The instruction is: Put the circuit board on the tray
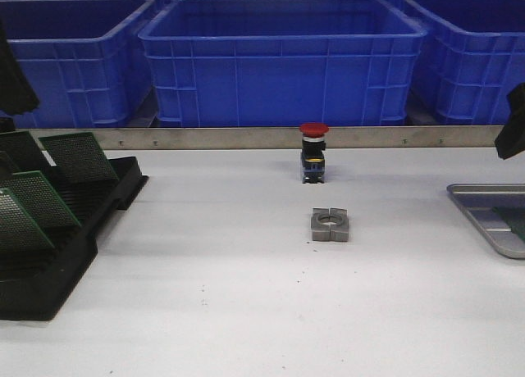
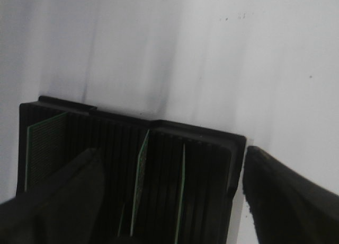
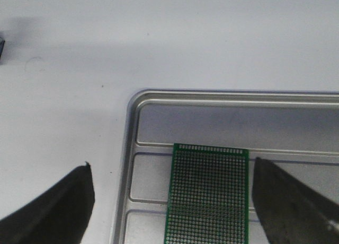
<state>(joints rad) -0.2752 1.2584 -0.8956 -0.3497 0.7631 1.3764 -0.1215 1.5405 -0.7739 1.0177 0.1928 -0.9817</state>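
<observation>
A green perforated circuit board (image 3: pixel 207 196) lies flat on the floor of the grey metal tray (image 3: pixel 212 97). My right gripper (image 3: pixel 172 204) is open above it, its fingers apart on either side of the board and not touching it. In the front view the tray (image 1: pixel 480 206) sits at the table's right edge. Several more green circuit boards (image 1: pixel 78 157) stand in the black slotted rack (image 1: pixel 49 287) at the left. My left gripper (image 2: pixel 169 201) is open and empty above the rack (image 2: pixel 206 143), where the boards (image 2: pixel 140 175) stand edge-on.
A red-capped push button (image 1: pixel 313 152) stands at the table's middle back. A small grey metal block (image 1: pixel 330 224) lies just in front of it. Blue plastic bins (image 1: pixel 279 57) line the back behind a metal rail.
</observation>
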